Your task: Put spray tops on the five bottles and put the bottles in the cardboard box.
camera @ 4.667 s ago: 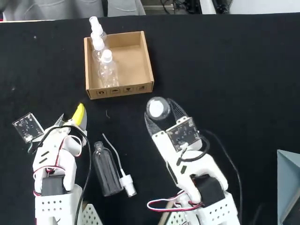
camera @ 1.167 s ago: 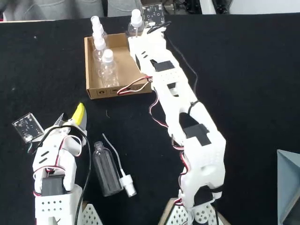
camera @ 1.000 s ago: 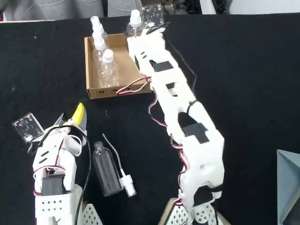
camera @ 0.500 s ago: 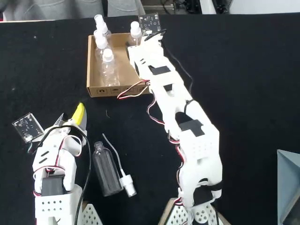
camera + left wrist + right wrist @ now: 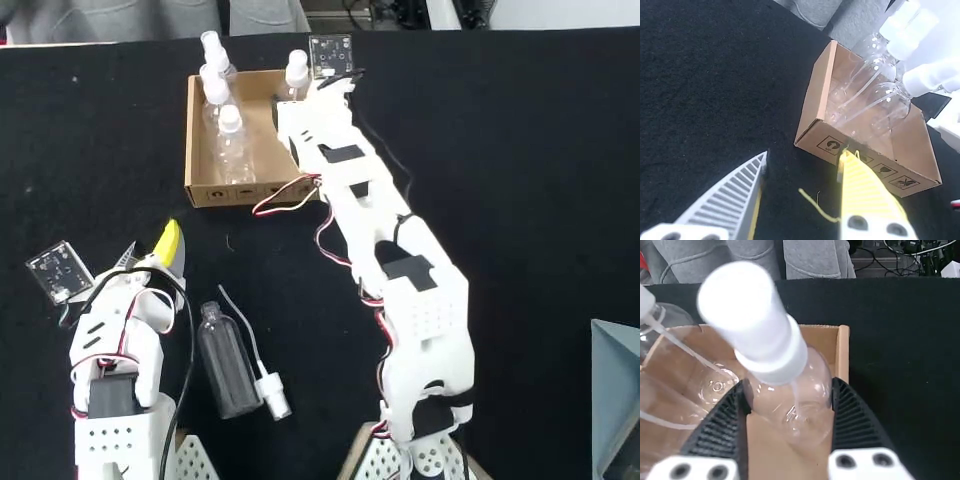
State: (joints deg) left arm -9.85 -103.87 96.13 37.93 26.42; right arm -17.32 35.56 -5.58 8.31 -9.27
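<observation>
The cardboard box (image 5: 257, 172) sits at the far middle-left of the table with three capped clear bottles (image 5: 231, 140) standing in it. My right gripper (image 5: 292, 98) reaches over the box's far right corner, shut on a fourth capped bottle (image 5: 296, 68). The right wrist view shows this bottle (image 5: 790, 395) between black fingers (image 5: 722, 432), above the box's wall (image 5: 842, 352). An uncapped bottle (image 5: 226, 363) lies at the near left beside its loose spray top (image 5: 271, 387). My left gripper (image 5: 148, 252) rests open just left of them, facing the box (image 5: 860, 152) in its own view (image 5: 800, 200).
The black table stretches bare to the right of the right arm. A grey object (image 5: 615, 395) stands at the near right edge. The arm bases sit along the near edge. Grey fabric (image 5: 755, 257) lies beyond the table's far edge.
The right arm has carried its capped bottle from mid-table to the box's far right corner. The box has turned a little. The left arm has not moved.
</observation>
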